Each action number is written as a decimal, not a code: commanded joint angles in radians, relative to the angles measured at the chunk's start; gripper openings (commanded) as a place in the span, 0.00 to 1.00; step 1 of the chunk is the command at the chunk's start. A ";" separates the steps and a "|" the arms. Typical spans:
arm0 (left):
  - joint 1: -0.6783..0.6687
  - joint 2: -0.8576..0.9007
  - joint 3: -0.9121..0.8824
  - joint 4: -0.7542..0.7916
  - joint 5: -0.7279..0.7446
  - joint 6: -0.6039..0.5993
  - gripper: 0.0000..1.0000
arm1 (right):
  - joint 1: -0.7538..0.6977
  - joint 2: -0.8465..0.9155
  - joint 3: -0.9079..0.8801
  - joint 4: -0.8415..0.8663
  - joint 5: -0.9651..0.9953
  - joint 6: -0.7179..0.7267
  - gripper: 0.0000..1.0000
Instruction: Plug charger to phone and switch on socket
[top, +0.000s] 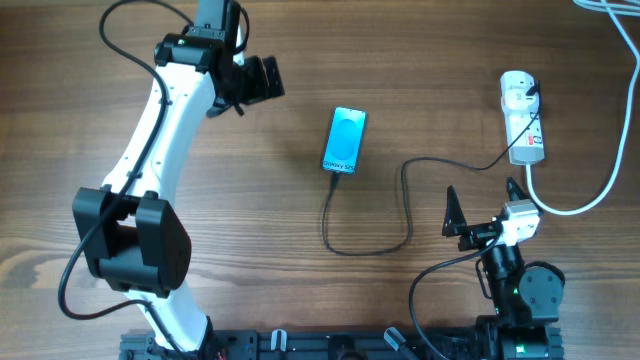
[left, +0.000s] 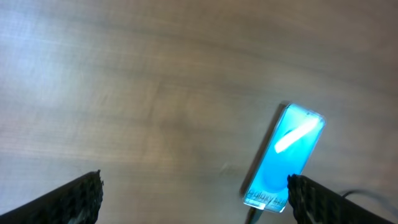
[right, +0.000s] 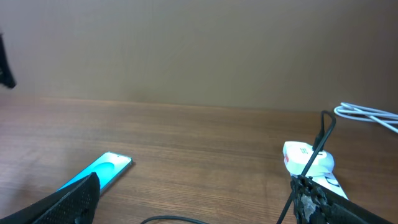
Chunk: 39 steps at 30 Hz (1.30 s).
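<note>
While the left tool (top: 262, 78) and right tool (top: 481, 192) gape empty, the phone (top: 345, 140), mid-frame with the charger (top: 405, 215) at its lower end, may slide if nudged, knocking the tip askew.

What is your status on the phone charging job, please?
Open, empty: left hand, right hand. Mid-table: phone, charger reaching its end, seating unclear. Untouched: socket; nothing blocking.

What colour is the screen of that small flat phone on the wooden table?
Bright cyan-turquoise on the small flat rectangular phone; the overhead view shows it best.
</note>
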 joint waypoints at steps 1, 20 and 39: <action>-0.018 -0.008 -0.006 -0.108 -0.103 0.008 1.00 | 0.004 -0.013 -0.002 0.003 -0.004 -0.018 1.00; 0.020 -0.950 -0.730 0.132 -0.184 0.005 1.00 | 0.004 -0.010 -0.002 0.004 -0.004 -0.017 1.00; 0.099 -1.232 -1.086 0.323 -0.174 0.009 1.00 | 0.004 -0.010 -0.002 0.004 -0.004 -0.017 1.00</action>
